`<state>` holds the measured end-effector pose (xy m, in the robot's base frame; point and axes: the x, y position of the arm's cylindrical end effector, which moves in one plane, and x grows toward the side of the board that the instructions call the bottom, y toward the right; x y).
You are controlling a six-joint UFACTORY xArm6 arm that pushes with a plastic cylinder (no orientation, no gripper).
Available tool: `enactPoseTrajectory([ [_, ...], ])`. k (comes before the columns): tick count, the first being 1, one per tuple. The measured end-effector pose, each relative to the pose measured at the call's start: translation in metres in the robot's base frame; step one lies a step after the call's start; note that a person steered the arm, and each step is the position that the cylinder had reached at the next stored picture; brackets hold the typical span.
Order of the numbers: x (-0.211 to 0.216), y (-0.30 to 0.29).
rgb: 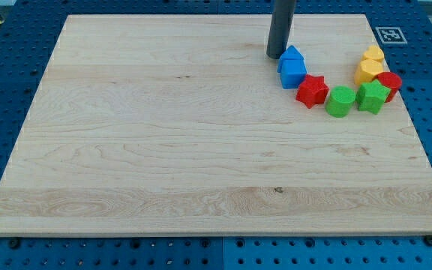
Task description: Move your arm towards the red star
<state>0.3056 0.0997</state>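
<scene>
The red star (312, 90) lies on the wooden board (163, 150) at the view's upper right. My tip (276, 55) rests on the board just up and left of two blue blocks (292, 67), which sit between it and the red star. The star touches the lower blue block on its left and a green block (340, 101) on its right.
Right of the star are a green star (372, 97), a red block (389, 82), a yellow block (367, 72) and another yellow one (373, 54). A black-and-white marker tag (389, 34) is at the board's top right corner. Blue perforated table (6, 90) surrounds the board.
</scene>
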Motion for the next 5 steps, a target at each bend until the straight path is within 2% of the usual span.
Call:
enactPoseTrajectory([
  [3, -0.014, -0.022],
  [4, -0.053, -0.007],
  [5, -0.06, 0.06],
])
